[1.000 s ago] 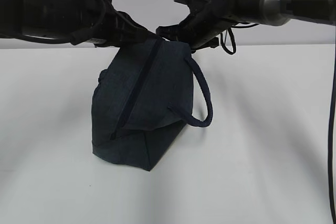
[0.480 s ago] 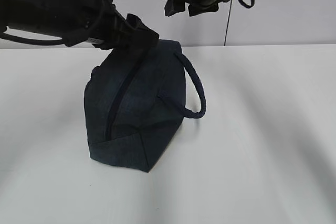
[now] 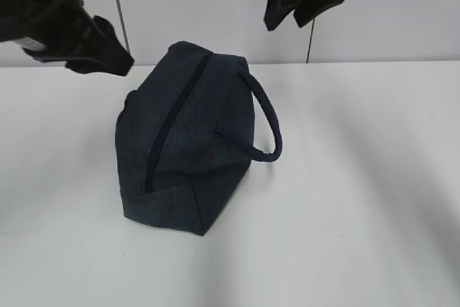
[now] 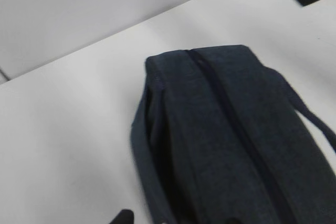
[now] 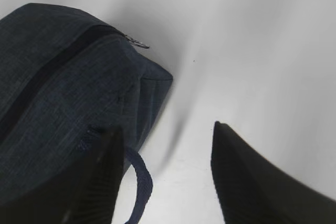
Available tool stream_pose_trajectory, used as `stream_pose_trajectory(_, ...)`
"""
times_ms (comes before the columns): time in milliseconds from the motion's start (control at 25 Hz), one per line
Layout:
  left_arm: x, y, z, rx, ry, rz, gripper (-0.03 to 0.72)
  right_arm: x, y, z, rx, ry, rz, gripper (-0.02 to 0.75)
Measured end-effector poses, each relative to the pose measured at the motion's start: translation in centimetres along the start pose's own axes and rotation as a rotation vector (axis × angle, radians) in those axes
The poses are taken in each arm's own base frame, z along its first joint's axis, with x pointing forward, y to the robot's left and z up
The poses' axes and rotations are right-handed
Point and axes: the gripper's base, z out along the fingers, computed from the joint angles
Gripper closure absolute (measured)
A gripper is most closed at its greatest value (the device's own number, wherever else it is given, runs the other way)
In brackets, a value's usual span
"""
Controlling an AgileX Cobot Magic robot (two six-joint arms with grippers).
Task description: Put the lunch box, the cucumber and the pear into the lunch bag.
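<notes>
navy lunch bag (image 3: 188, 141) upright on white table (image 3: 345, 199), zipper (image 3: 172, 116) seemingly closed

White matte table (image 3: 345, 199) fills lower part of exterior view; soft blurred shadows across surface. Behind it, pale grey wall (image 3: 194, 5) with thin dark vertical seams. Table's far edge meets wall along straight horizontal line. Diffuse, even lighting.
</notes>
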Motion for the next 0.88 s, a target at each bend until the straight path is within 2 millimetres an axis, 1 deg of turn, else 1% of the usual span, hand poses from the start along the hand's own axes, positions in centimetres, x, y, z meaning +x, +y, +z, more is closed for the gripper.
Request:
stream_pose_trajectory(80, 0.1, 0.3, -1.7, -0.044, -0.003, -0.026, 0.362, 0.1, 0.2, -1.9, 0.017, -0.029, -0.001, 0.321)
stream_pose_trajectory(200, 0.6, 1.0, -4.2, -0.076, -0.021, -0.083, 0.362, 1.1, 0.9, -5.7, 0.058, -0.071, -0.001, 0.322)
stream_pose_trajectory(240, 1.0, 1.3, -4.9, -0.088, -0.031, -0.103, 0.362, 1.8, 1.0, -6.6, 0.079, -0.069, -0.002, 0.322)
stream_pose_trajectory(320, 2.6, 1.8, -6.0, -0.101, -0.028, -0.158, 0.362, 3.7, 1.2, -9.1, 0.111, -0.075, -0.005, 0.322)
stream_pose_trajectory(360, 3.5, 2.1, -6.7, -0.111, -0.025, -0.186, 0.362, 5.0, 1.2, -9.6, 0.122, -0.055, -0.004, 0.322)
stream_pose_trajectory(400, 4.7, 2.2, -7.1, -0.116, -0.01, -0.214, 0.362, 6.5, 1.2, -10.4, 0.134, -0.041, -0.002, 0.322)
stream_pose_trajectory(480, 7.0, 1.8, -8.4, -0.128, 0.006, -0.245, 0.362, 9.8, 1.3, -11.7, 0.15, -0.008, 0.002, 0.322)
stream_pose_trajectory(560, 9.0, 1.1, -9.9, -0.138, -0.003, -0.265, 0.363, 13.7, 1.5, -12.8, 0.158, -0.001, 0.009, 0.322)
stream_pose_trajectory(600, 9.9, 0.5, -10.8, -0.142, -0.022, -0.273, 0.365, 15.5, 1.7, -13.7, 0.158, -0.022, 0.008, 0.322)
stream_pose_trajectory(640, 10.6, 0.0, -11.8, -0.148, -0.052, -0.281, 0.367, 17.4, 1.7, -13.8, 0.158, -0.019, 0.014, 0.322)
stream_pose_trajectory(800, 13.5, -1.9, -14.8, -0.163, -0.119, -0.323, 0.37, 25.7, 1.9, -15.0, 0.167, -0.062, 0.021, 0.323)
stream_pose_trajectory(880, 15.1, -2.7, -16.0, -0.175, -0.107, -0.317, 0.372, 29.7, 1.8, -15.6, 0.191, -0.111, 0.034, 0.323)
